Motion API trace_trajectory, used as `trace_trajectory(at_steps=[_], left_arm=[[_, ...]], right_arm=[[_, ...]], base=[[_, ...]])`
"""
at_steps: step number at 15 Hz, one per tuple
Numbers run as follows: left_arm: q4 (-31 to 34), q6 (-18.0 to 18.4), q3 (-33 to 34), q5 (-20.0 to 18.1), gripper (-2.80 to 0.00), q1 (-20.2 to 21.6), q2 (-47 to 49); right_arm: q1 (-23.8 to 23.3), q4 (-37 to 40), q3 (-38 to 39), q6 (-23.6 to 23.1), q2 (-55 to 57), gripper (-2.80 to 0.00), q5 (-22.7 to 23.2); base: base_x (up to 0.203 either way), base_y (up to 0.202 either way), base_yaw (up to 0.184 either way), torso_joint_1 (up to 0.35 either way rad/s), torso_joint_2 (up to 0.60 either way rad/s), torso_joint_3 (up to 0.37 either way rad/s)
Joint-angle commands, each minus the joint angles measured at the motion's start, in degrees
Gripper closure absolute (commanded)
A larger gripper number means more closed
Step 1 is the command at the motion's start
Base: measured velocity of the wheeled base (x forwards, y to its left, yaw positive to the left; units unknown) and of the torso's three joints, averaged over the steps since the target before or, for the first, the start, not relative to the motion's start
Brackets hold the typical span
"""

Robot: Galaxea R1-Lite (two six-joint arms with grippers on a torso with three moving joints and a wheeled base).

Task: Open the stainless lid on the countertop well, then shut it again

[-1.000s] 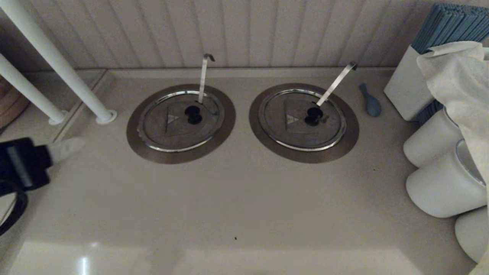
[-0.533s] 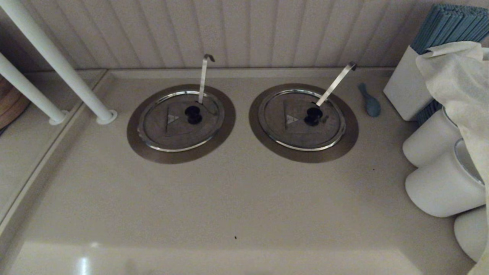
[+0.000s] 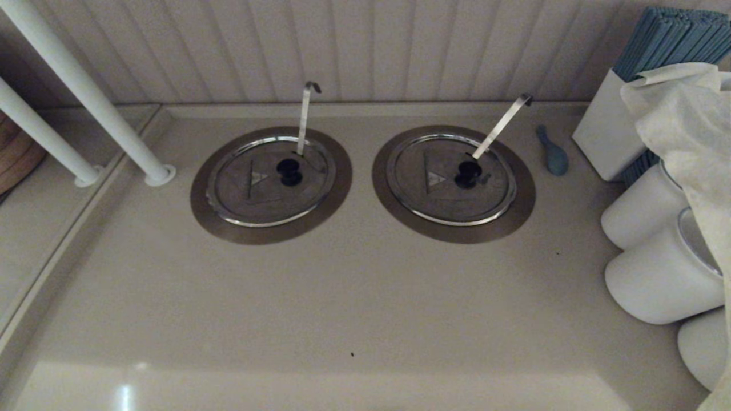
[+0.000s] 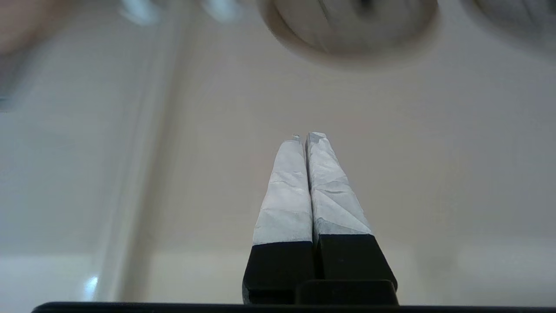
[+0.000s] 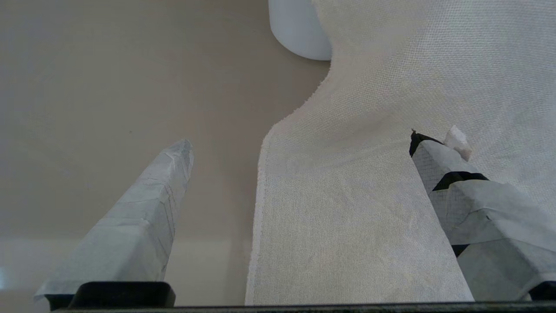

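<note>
Stainless lid (image 3: 268,184): lies flat and closed in its well, toward the back of the countertop (image 3: 342,297), on the left of the pair; black centre knob (image 3: 289,170) on top, small triangle mark beside the knob.
Countertop well (image 3: 201,201): its brushed bronze-grey collar rings the lid all round; the opening itself is covered.
Ladle handle (image 3: 304,117): stands near upright through the lid just behind the knob, hooked end at the top, against the panelled back wall.
Twin lid (image 3: 451,180): closed in the right-hand well, close beside the first, with a steeply slanted ladle handle (image 3: 502,125) leaning toward the right rear.
Blue spoon (image 3: 553,151): lies on the countertop just right of the twin well's collar.
White canisters (image 3: 657,268): grouped at the right edge, partly under a pale cloth (image 3: 679,120).
White posts (image 3: 85,94): two slanted tubes footed near the back left corner.
Left gripper (image 4: 306,141): seen only in its wrist view; taped fingers pressed together with nothing between them, over bare countertop, with a blurred well ahead of the tips.
Right gripper (image 5: 299,143): seen only in its wrist view; fingers spread wide, the pale cloth hanging between them, grasping nothing.
</note>
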Motion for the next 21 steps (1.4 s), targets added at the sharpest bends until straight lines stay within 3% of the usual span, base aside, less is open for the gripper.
trace_trajectory(at_steps=[1, 4, 6, 7, 13, 21], left_arm=[[-0.5, 1.8, 6.8, -0.2, 0.00, 0.1, -4.7], [-11.0, 3.0, 21.4, 1.1, 0.00, 0.2, -4.9], [-22.3, 0.5, 28.8, 1.7, 0.00, 0.2, -5.0], [-22.7, -1.2, 29.3, 1.9, 0.00, 0.2, -5.0], [-22.9, 1.4, 29.3, 1.4, 0.00, 0.2, -5.0], [-22.9, 0.2, 29.4, 1.5, 0.00, 0.2, -5.0]], right_arm=[[0.0, 0.0, 0.0, -0.1, 0.1, -2.80, 0.0], [0.0, 0.0, 0.0, 0.0, 0.1, -2.80, 0.0], [0.0, 0.0, 0.0, 0.0, 0.1, -2.80, 0.0], [0.0, 0.0, 0.0, 0.0, 0.1, -2.80, 0.0], [0.0, 0.0, 0.0, -0.4, 0.0, -2.80, 0.1], [0.0, 0.0, 0.0, -0.3, 0.0, -2.80, 0.1]], base=[[0.000, 0.000, 0.000, 0.000, 0.00, 0.000], [0.000, 0.000, 0.000, 0.000, 0.00, 0.000], [0.000, 0.000, 0.000, 0.000, 0.00, 0.000], [0.000, 0.000, 0.000, 0.000, 0.00, 0.000], [0.000, 0.000, 0.000, 0.000, 0.00, 0.000], [0.000, 0.000, 0.000, 0.000, 0.00, 0.000]])
